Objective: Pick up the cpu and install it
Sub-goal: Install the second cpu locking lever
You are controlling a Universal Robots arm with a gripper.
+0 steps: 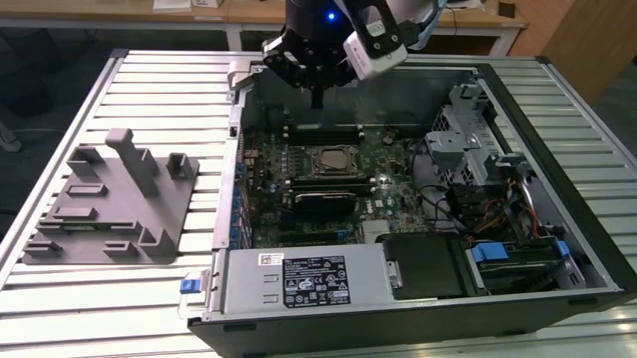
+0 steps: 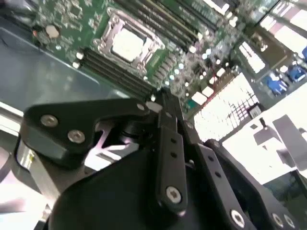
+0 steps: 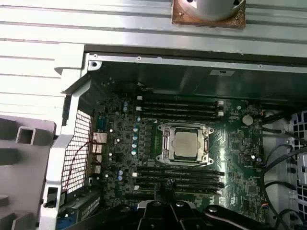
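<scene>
My end effector (image 1: 316,101) hangs over the open computer case (image 1: 557,224), fingers pressed together, holding nothing. The cpu (image 3: 186,143) sits in the motherboard socket (image 3: 165,143), below and ahead of my fingertips (image 2: 165,103), well apart from them.

Arm (image 1: 339,22) cut off by the top edge in my exterior view, computer case (image 1: 597,246) clipped at the bottom edge there, grey tray (image 3: 19,158) cropped at the edge of my first wrist view, motherboard (image 2: 158,57) blurred in my second wrist view, its far part washed out by glare
</scene>
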